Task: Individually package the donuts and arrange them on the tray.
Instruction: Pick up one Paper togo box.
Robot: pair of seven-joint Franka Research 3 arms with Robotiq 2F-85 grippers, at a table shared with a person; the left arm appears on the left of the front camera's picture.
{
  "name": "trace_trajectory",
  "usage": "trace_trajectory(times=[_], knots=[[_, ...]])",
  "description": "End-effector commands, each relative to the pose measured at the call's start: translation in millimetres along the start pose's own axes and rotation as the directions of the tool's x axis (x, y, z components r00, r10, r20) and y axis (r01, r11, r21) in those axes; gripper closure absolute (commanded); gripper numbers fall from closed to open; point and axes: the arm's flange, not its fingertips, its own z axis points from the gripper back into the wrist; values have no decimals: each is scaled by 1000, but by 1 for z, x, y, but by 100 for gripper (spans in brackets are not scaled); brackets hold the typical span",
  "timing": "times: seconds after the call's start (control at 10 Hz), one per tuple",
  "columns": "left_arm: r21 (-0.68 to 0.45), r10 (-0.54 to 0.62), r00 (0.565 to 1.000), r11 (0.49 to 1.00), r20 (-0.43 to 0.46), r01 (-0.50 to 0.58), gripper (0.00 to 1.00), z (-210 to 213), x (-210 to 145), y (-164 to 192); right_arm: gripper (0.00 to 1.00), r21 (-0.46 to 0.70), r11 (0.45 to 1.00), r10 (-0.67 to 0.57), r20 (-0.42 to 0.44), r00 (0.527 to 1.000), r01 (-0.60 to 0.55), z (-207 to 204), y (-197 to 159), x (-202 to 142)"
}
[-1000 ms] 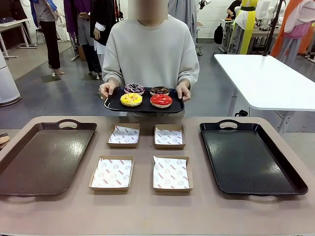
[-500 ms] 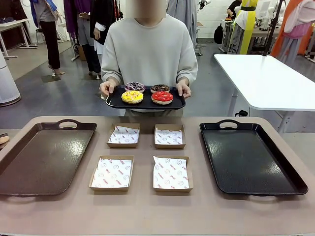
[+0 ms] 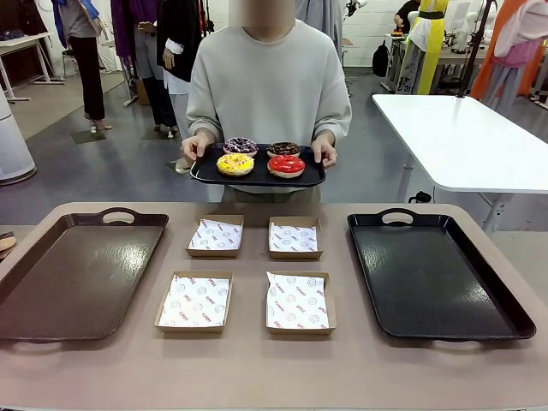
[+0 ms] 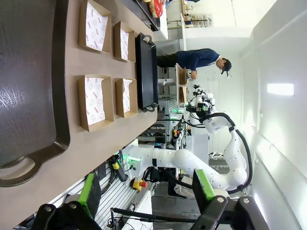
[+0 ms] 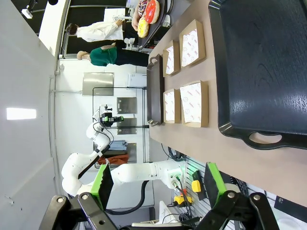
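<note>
A person stood past the tabletop's (image 3: 257, 368) far edge, holding a small black serving tray (image 3: 257, 181) level in the air with a hand (image 3: 199, 147) at each short end. It carried the donuts in two rows. The yellow-iced donut (image 3: 235, 163) and the glossy red-iced donut (image 3: 286, 165) sat on the side nearer the tabletop. The dark donut with pale sprinkles (image 3: 241, 145) and the chocolate donut with nut bits (image 3: 283, 149) sat behind them. On the middle of the tabletop lay four shallow square cardboard boxes (image 3: 195, 301), two by two and set apart, each lined with white paper printed in red. A large brown tray (image 3: 77, 274) with a cut-out handle lay along the left edge and a matching black tray (image 3: 428, 274), glossy and finely textured, along the right edge, both bare inside. The tabletop was a matte tan with rounded corners. Beyond it were a grey floor and a white table (image 3: 462, 137). In the wrist views, the left end effector (image 4: 146, 177) and the right end effector (image 5: 158, 167) each hung off the near side of the tabletop, with green-padded fingers spread wide and nothing between them.
</note>
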Motion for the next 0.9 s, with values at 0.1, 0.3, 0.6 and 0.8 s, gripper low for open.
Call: trace_trajectory(times=[0.1, 0.3, 0.6, 0.8], knots=[[-13, 0, 1000, 1000, 10, 1, 0, 2, 0, 0, 0, 15, 1000, -6, 1, 1000, 6, 2, -2, -2], [-13, 0, 1000, 1000, 10, 1, 0, 2, 0, 0, 0, 15, 1000, -6, 1, 1000, 6, 2, -2, -2], [-13, 0, 1000, 1000, 10, 1, 0, 2, 0, 0, 0, 15, 1000, -6, 1, 1000, 6, 2, -2, -2], [-13, 0, 1000, 1000, 10, 1, 0, 2, 0, 0, 0, 15, 1000, -6, 1, 1000, 6, 2, -2, -2]])
